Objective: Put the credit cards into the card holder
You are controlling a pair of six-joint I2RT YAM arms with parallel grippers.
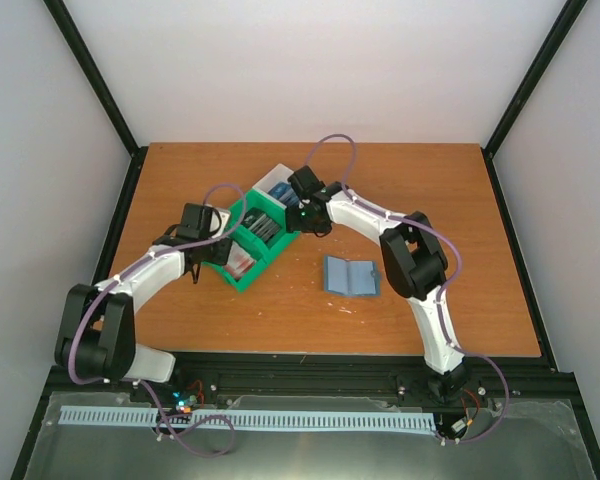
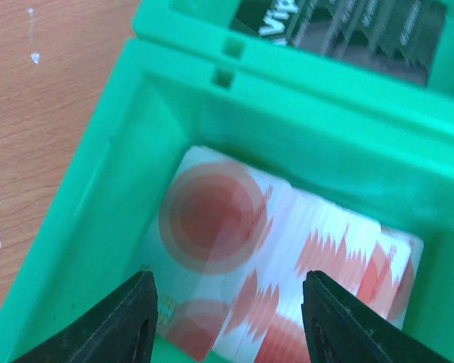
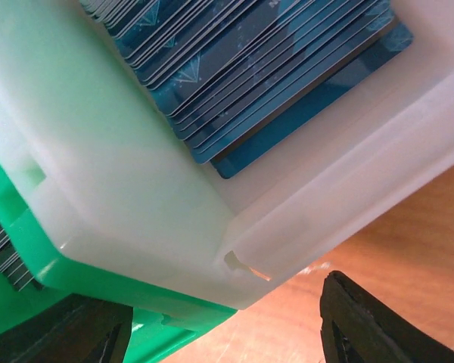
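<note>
The credit cards lie in stacks inside bins. A red and white stack (image 2: 287,249) fills a green bin (image 2: 98,189), and my left gripper (image 2: 227,321) hangs open just above it, with nothing between its fingers. A blue stack (image 3: 265,68) sits in a white bin (image 3: 136,151). My right gripper (image 3: 219,325) is open over that bin's near corner, one finger over green plastic and the other over bare table. The card holder (image 1: 350,276) lies open and flat on the table, to the right of the bins and apart from both grippers.
Dark cards (image 2: 340,26) stand in a second green compartment beyond the red stack. The green bins (image 1: 250,245) and the white bin (image 1: 278,183) are clustered diagonally mid-table. Black frame posts (image 1: 115,230) edge the wooden table (image 1: 430,190).
</note>
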